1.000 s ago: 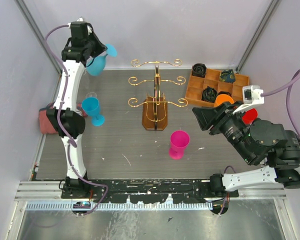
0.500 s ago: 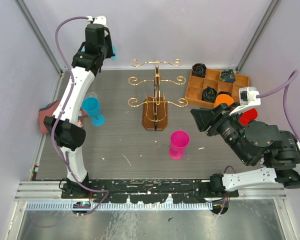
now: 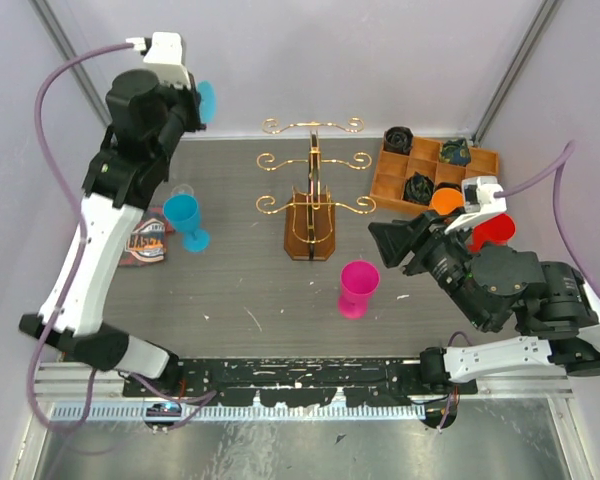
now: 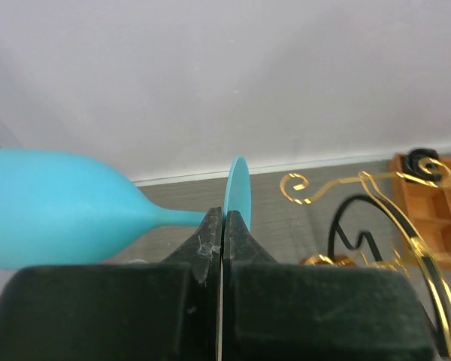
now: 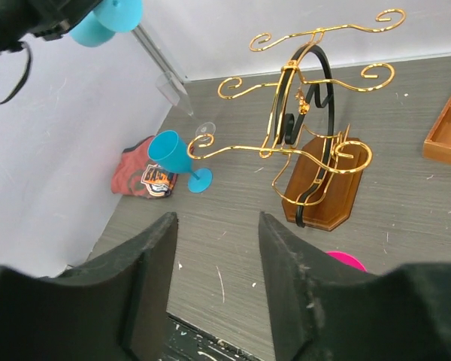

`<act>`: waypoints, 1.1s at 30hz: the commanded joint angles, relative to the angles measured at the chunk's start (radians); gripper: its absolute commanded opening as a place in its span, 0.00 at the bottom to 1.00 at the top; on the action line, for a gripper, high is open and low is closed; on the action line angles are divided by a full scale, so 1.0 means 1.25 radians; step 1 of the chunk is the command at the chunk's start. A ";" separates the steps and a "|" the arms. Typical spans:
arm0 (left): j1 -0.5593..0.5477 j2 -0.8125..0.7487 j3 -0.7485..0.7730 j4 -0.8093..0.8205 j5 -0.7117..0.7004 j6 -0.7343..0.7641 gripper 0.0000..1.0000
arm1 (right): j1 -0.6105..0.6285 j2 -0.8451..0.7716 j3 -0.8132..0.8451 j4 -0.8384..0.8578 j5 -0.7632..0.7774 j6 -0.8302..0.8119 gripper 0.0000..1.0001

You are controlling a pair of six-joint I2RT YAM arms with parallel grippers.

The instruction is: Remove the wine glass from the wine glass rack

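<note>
Left hand [image 4: 222, 226]: closed on the stem of the turquoise plastic wine glass [image 4: 52, 207] — in the air, well apart from the gold wire wine glass rack [image 3: 311, 205].
Right hand [image 5: 216, 226]: fingers apart, empty.
Remaining: probably only setting it down.

We can read no words, numbers or brand names here. The one printed mark sits on a flat red-orange packet [image 3: 143, 243] lying on the desk [image 3: 250, 300], well to the left of the wine glass rack [image 3: 312, 200]. It is a dark badge with pale lettering across it. From overhead and from the right wrist camera, the letters are too small and blurred for us to make out.
</note>
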 commanded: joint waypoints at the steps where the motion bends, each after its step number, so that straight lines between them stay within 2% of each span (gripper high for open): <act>1: -0.115 -0.117 -0.108 -0.040 -0.040 0.134 0.00 | 0.000 0.080 0.068 0.008 -0.026 0.012 0.59; 3: -0.200 -0.167 -0.193 -0.058 -0.092 0.182 0.00 | -0.020 0.167 0.150 -0.033 -0.074 0.003 0.65; 5: -0.278 -0.238 -0.278 -0.058 -0.169 0.242 0.00 | -0.096 0.255 0.248 -0.086 -0.150 -0.017 0.68; 8: -0.391 -0.327 -0.405 -0.041 -0.214 0.308 0.00 | -0.366 0.331 0.325 -0.056 -0.465 -0.089 0.69; 10: -0.460 -0.392 -0.491 -0.019 -0.241 0.334 0.00 | -0.498 0.360 0.366 -0.009 -0.648 -0.119 0.70; 13: -0.552 -0.486 -0.581 -0.006 -0.249 0.363 0.00 | -0.720 0.473 0.501 -0.007 -0.957 -0.106 0.80; 15: -0.584 -0.532 -0.604 -0.009 -0.220 0.367 0.00 | -0.823 0.548 0.546 0.015 -1.145 -0.060 0.84; 17: -0.598 -0.569 -0.600 -0.032 -0.180 0.353 0.00 | -0.881 0.593 0.552 0.079 -1.268 -0.012 0.91; 19: -0.600 -0.598 -0.588 -0.061 -0.130 0.337 0.00 | -0.910 0.633 0.543 0.160 -1.414 0.046 1.00; 22: -0.599 -0.627 -0.566 -0.100 -0.061 0.309 0.00 | -0.909 0.715 0.598 0.173 -1.533 0.078 1.00; 31: -0.600 -0.634 -0.534 -0.155 0.077 0.231 0.00 | -0.796 0.808 0.590 0.351 -1.641 0.187 1.00; 33: -0.600 -0.634 -0.534 -0.157 0.093 0.224 0.00 | -0.770 0.814 0.559 0.448 -1.666 0.244 1.00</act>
